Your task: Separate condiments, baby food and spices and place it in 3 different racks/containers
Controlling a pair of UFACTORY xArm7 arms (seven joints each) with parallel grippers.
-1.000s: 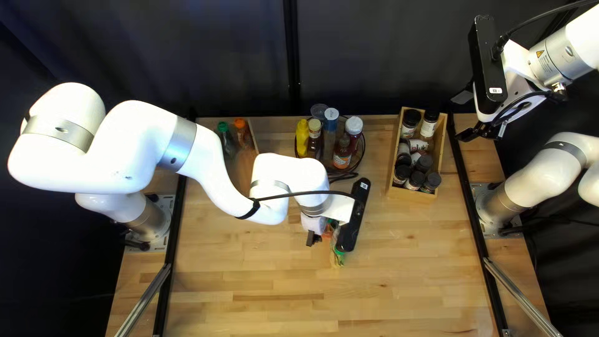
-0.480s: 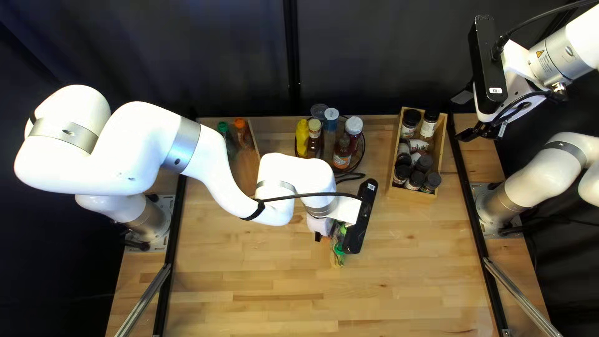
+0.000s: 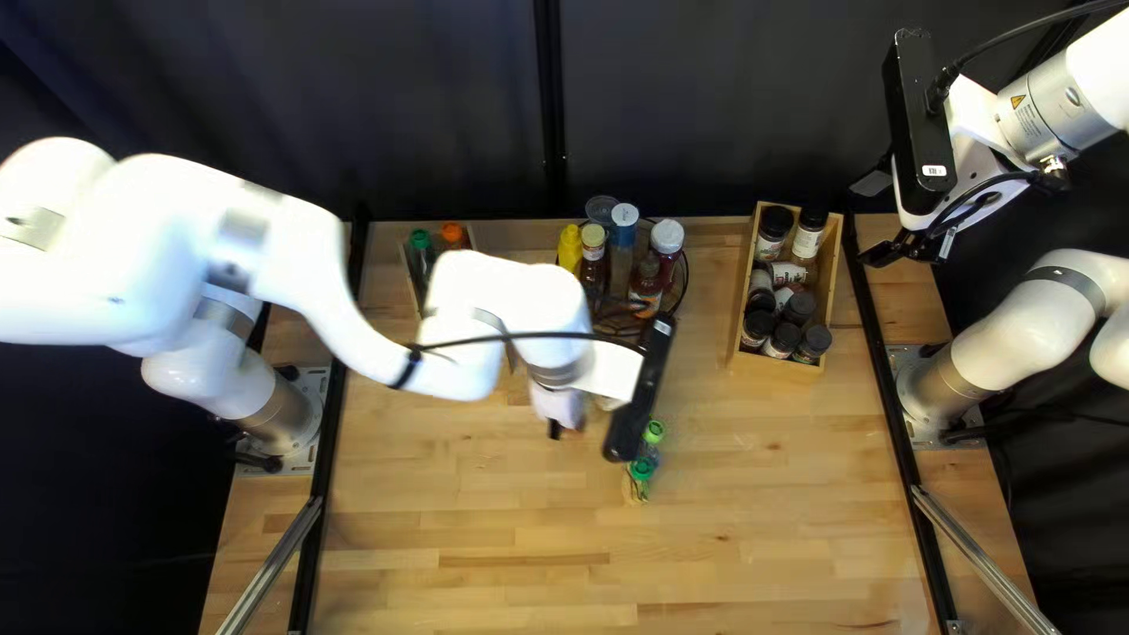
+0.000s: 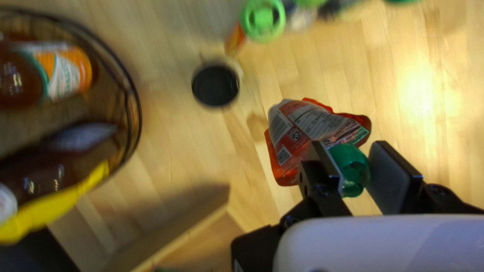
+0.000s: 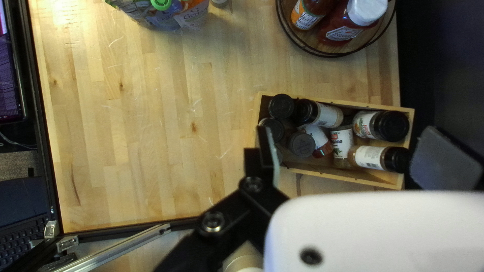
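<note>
Several green-capped pouches (image 5: 189,15) come clear near the middle of the table (image 3: 729,529) as the left arm (image 3: 341,318) swings toward ten o'clock in the top left view. Its gripper (image 4: 353,161) has its jaws closed on the green cap (image 4: 355,174) of a red-and-orange baby-food pouch (image 4: 312,128), now off near the arm's wrist. That probably makes this the baby-food carry, bound for the wooden crate (image 4: 181,240) at eleven o'clock, where a green top (image 3: 420,239) and an orange top (image 3: 452,233) show. The remaining pouches would follow. One black-lidded jar (image 4: 216,85) stands outside the round wire-rimmed tray (image 4: 136,100) of condiments at twelve o'clock, and likely still needs sorting. Spice jars fill much of the spice crate (image 3: 776,367) at one o'clock; the right gripper (image 5: 345,143) keeps its place, jaws spread wide and holding nothing. Pale wood strips form the surface; behind hangs a dark curtain (image 3: 353,106), and a laptop (image 5: 22,201) sits beyond the edge.
</note>
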